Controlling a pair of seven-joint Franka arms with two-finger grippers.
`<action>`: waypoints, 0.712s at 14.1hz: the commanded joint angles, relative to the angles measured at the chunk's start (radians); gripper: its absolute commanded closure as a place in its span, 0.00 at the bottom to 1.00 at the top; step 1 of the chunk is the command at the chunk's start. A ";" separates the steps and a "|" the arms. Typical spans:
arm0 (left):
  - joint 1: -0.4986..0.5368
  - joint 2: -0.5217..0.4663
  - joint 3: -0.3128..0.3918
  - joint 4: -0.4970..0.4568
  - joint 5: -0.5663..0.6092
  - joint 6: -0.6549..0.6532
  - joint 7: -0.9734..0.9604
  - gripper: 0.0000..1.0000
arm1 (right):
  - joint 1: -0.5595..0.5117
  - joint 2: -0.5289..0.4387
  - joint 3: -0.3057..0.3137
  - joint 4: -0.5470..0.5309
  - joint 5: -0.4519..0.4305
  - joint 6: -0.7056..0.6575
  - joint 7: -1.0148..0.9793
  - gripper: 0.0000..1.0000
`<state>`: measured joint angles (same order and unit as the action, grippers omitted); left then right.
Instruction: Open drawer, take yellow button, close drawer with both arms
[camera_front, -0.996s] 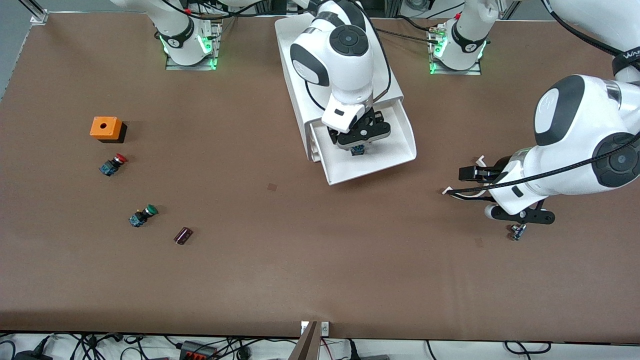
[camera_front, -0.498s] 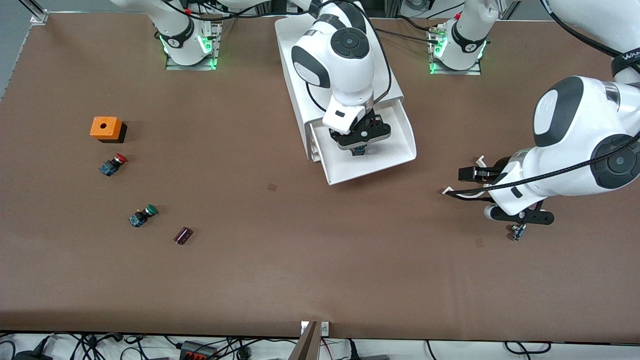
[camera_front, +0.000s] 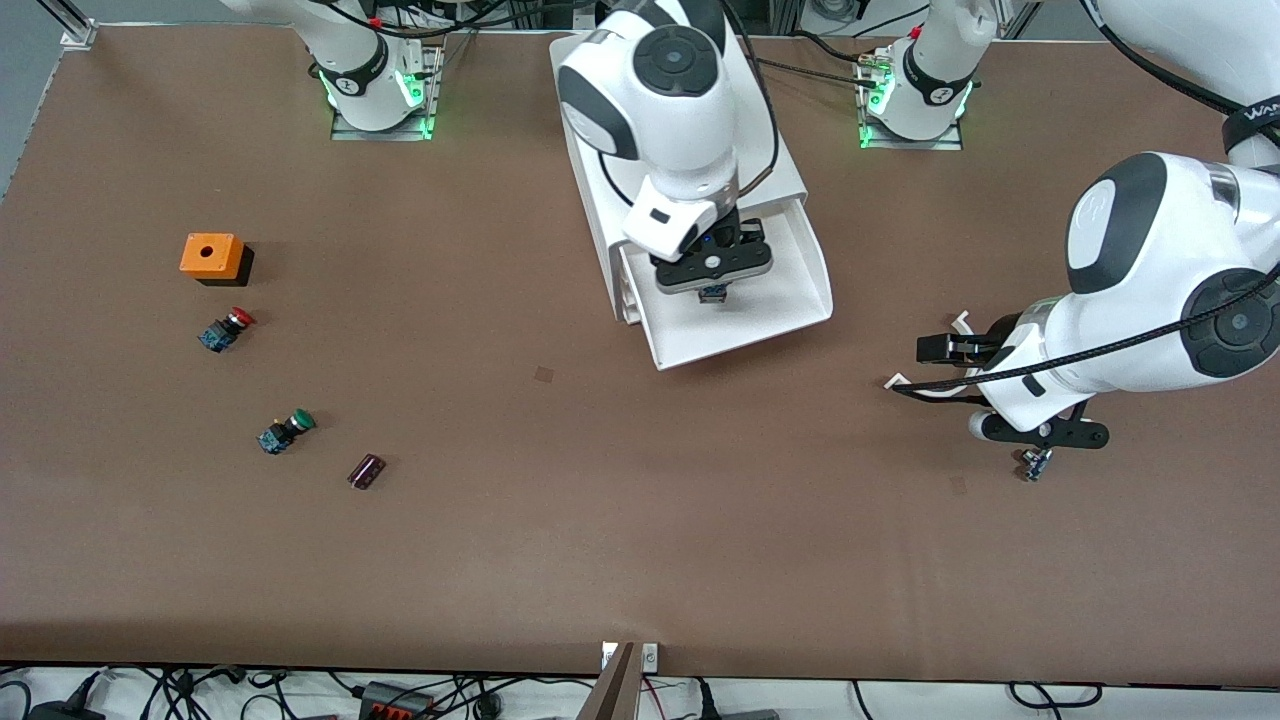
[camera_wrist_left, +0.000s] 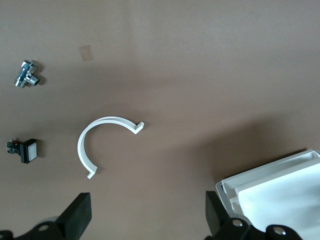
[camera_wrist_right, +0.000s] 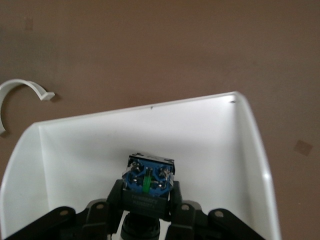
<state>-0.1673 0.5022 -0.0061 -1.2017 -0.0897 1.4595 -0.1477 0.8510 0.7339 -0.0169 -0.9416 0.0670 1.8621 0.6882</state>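
The drawer (camera_front: 745, 305) stands pulled out of the white cabinet (camera_front: 600, 120), and the right gripper (camera_front: 712, 283) hangs over its tray, jaws pinching the button (camera_wrist_right: 149, 181) by its dark black-and-blue body, lifted clear of the tray floor. The cap itself is hidden. The left gripper (camera_wrist_left: 145, 220) waits toward the left arm's end of the desk (camera_front: 640, 520), jaws spread wide above a white curved clip (camera_wrist_left: 102, 141). A small metal fitting (camera_wrist_left: 27, 74) and a square white switch (camera_wrist_left: 25, 150) lie near that clip. Toward the right arm's end sit an orange box (camera_front: 212, 256), a red-capped switch (camera_front: 225, 329) and a green-capped switch (camera_front: 285, 431).
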 joint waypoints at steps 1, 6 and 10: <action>-0.026 -0.001 -0.014 0.010 0.030 0.001 -0.090 0.00 | -0.084 -0.025 0.005 0.023 0.024 -0.075 0.002 1.00; -0.161 -0.004 -0.014 -0.110 0.108 0.217 -0.274 0.00 | -0.266 -0.057 0.003 -0.035 0.028 -0.211 -0.166 1.00; -0.222 0.007 -0.014 -0.232 0.108 0.460 -0.423 0.00 | -0.433 -0.076 0.009 -0.156 0.031 -0.276 -0.412 1.00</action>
<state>-0.3725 0.5245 -0.0226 -1.3590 -0.0065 1.8206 -0.5078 0.4847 0.7008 -0.0274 -1.0001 0.0805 1.5937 0.3646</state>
